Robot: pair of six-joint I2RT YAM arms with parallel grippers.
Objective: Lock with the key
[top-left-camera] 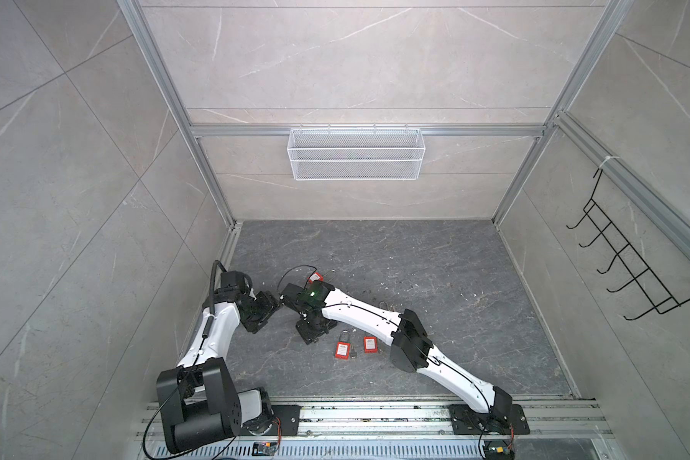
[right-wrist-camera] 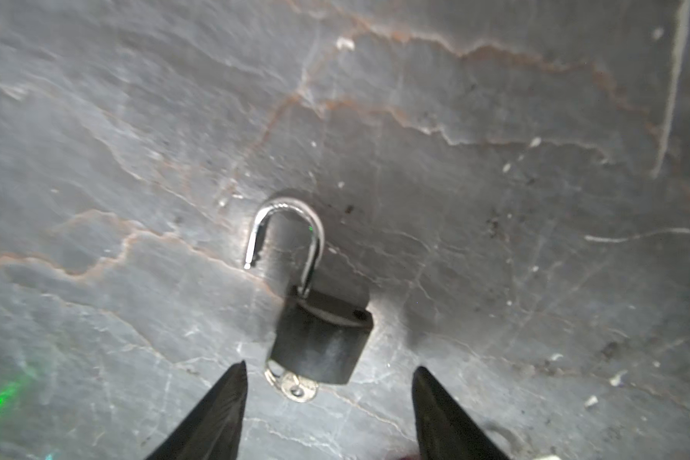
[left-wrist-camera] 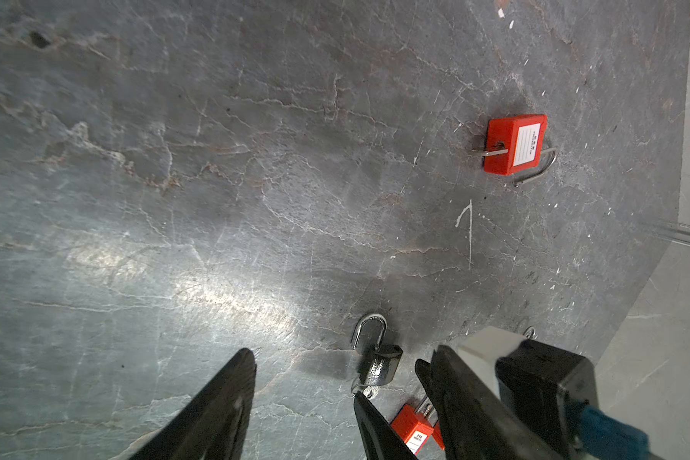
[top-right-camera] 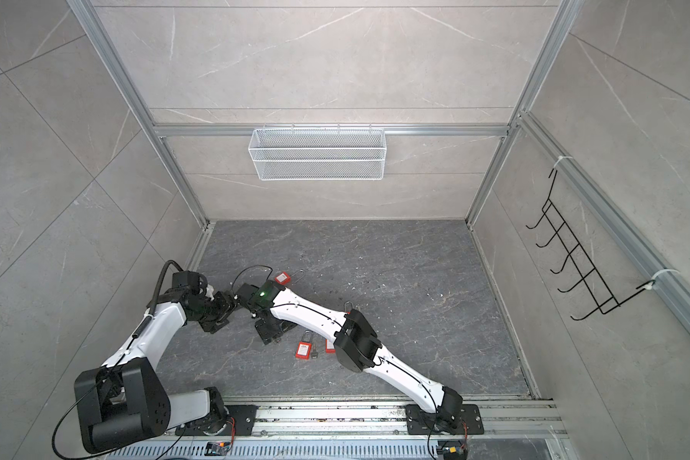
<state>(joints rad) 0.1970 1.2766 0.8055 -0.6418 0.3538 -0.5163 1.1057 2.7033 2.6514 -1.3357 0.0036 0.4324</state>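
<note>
A black padlock [right-wrist-camera: 321,338] lies flat on the dark stone floor, its silver shackle [right-wrist-camera: 285,235] swung open. A silver key [right-wrist-camera: 295,388] sticks out of its base. My right gripper [right-wrist-camera: 329,368] hangs open just above the key end, one fingertip on each side, touching nothing. The left wrist view also shows the padlock [left-wrist-camera: 379,364], ahead of my open left gripper [left-wrist-camera: 345,350], with the right gripper's thin fingers beside its key end. In both top views the left gripper [top-left-camera: 261,314] and right gripper [top-left-camera: 311,332] sit close together, and the padlock is hidden under them.
Red padlocks lie nearby: one [top-left-camera: 341,350] with a dark key beside it, another [top-left-camera: 370,344] next to it, and one [top-right-camera: 281,277] behind the right wrist. A white wire basket [top-left-camera: 355,153] hangs on the back wall. A black hook rack [top-left-camera: 634,259] hangs on the right wall.
</note>
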